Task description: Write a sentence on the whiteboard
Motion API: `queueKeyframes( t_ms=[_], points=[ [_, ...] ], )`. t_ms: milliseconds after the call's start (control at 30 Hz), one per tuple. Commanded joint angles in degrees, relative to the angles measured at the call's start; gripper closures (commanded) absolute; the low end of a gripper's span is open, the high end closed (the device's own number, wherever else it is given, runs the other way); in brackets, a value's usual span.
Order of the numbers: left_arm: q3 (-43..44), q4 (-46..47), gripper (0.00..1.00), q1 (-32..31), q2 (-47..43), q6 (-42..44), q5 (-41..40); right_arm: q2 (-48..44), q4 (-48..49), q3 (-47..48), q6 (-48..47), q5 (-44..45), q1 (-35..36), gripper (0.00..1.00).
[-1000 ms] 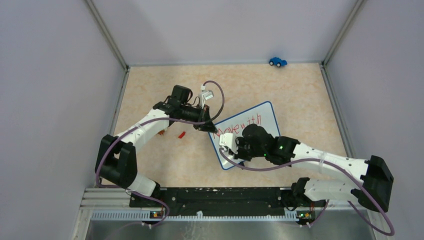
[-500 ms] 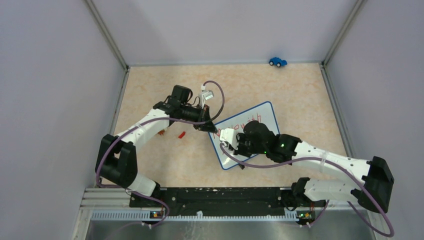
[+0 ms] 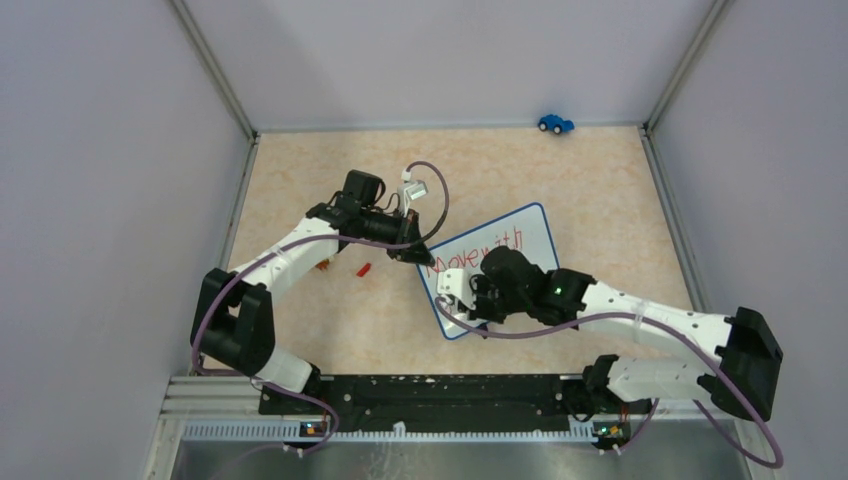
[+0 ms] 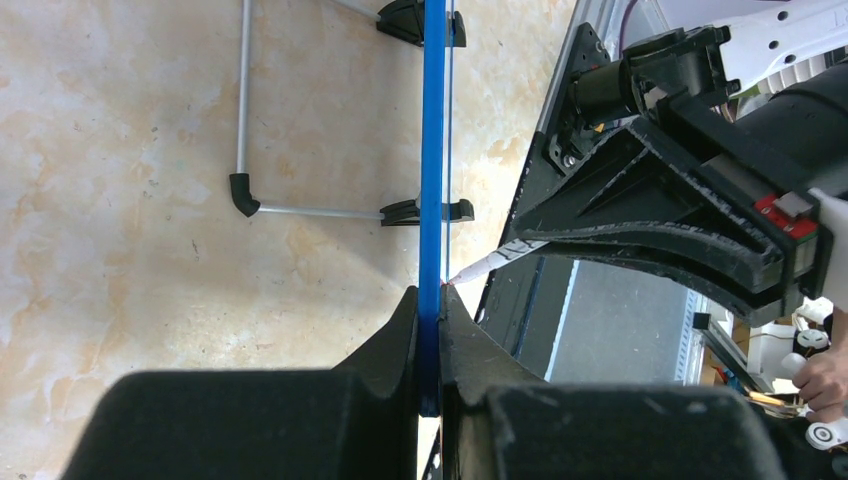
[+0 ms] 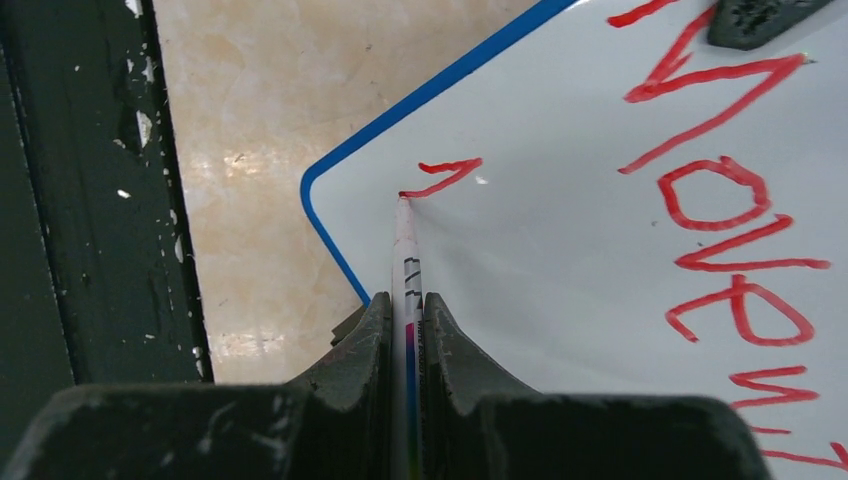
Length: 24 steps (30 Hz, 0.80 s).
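- Beige marbled tabletop [image 3: 560, 180], fenced by plain grey walls, fills the top view.
- Left arm [image 3: 290, 255], mid-left of the frame: its jaws are closed on the blue rim of the whiteboard [image 3: 520, 225] at its upper-left corner, seemingly to steady it.
- Just below that arm a small red bit [image 3: 364, 268] lies on the tabletop; I cannot tell what it is.
- Whiteboard: it sits skewed at centre frame. Of the sentence [image 3: 475, 250], "Move with" is written in red along the upper line.
- Right arm [image 3: 640, 320], lower right: its jaws grip a marker [image 5: 407, 260]. Its tip touches the whiteboard near the rounded corner at the left of the wrist view, at the end of one short red stroke [image 5: 445, 172].
- By my reading, line one is done and line two barely begun, so most of it is left.
- Blue toy car [image 3: 555, 123]: at the far edge, upper right, well apart.
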Motion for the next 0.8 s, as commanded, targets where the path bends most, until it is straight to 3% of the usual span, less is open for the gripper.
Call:
queueKeyframes(
  t_ms=[0, 267, 767],
  points=[
    [1.1, 1.2, 1.00, 0.8, 1.6, 1.5, -3.9, 2.0, -0.7, -0.3, -1.4, -2.0, 1.9, 1.00],
    [1.0, 1.1, 1.00, 0.8, 1.4, 1.6, -4.0, 5.0, 0.6, 0.4, -1.9, -2.7, 4.0, 1.00],
    [0.9, 1.2, 1.00, 0.8, 1.1, 1.4, -3.3, -3.1, 1.7, 2.4, 1.1, 1.9, -0.4, 1.00]
  ],
)
